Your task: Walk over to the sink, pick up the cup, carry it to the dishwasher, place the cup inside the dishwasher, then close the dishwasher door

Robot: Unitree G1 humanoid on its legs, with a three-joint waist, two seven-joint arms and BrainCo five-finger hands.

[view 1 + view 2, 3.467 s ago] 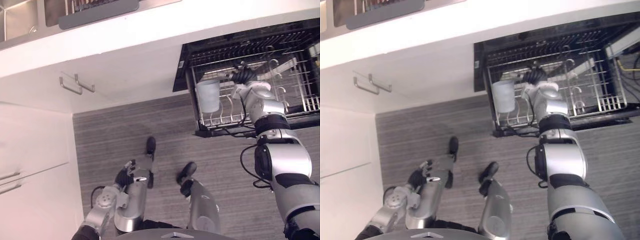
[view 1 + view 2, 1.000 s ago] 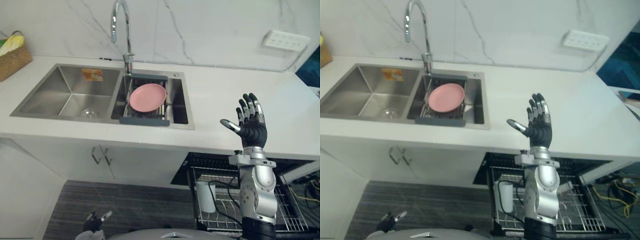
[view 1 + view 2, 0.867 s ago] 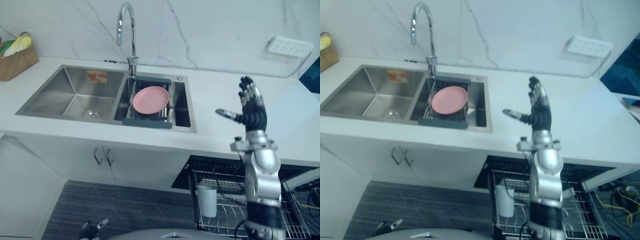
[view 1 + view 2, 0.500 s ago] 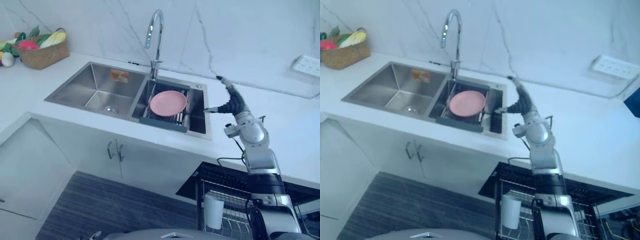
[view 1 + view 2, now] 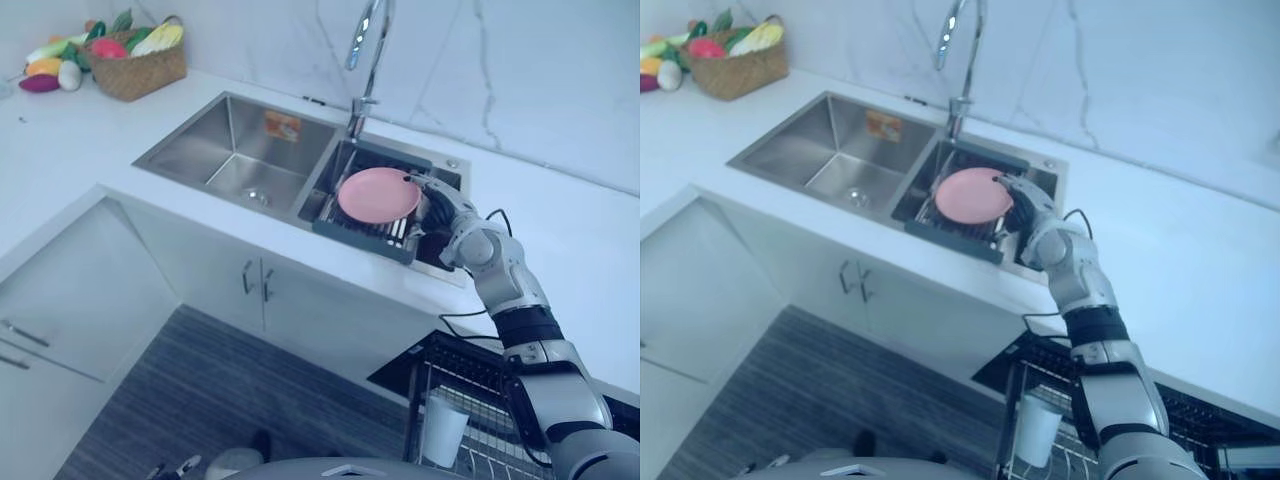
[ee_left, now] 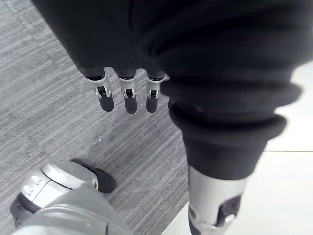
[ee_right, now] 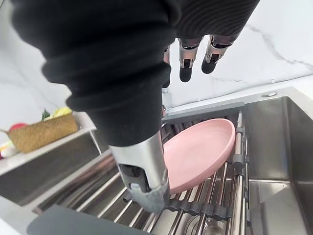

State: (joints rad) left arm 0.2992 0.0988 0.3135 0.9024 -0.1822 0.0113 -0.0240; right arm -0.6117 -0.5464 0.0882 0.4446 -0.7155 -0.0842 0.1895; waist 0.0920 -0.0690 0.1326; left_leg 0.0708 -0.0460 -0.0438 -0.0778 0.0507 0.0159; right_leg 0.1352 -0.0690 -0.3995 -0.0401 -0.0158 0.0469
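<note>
The pale, translucent cup (image 5: 445, 430) sits mouth-up in the wire dishwasher rack (image 5: 414, 410) at the lower right of the eye views, below the edge of the smooth white bench (image 5: 570, 240). At centre frame the right hand (image 5: 437, 203) reaches over the right basin of the brushed-steel sink (image 5: 215, 150). It is just beside the rim of a round pink plate (image 5: 378, 195) that leans in a dark slatted drainer (image 5: 362, 228). Its fingers (image 7: 186, 72) are straight and grip nothing. The left hand (image 6: 128, 98) hangs with relaxed, empty fingers over ribbed grey carpet (image 6: 44, 98). A curved chrome faucet (image 5: 360, 95) rises behind the sink, and a woven basket (image 5: 140, 68) sits at the upper left.
</note>
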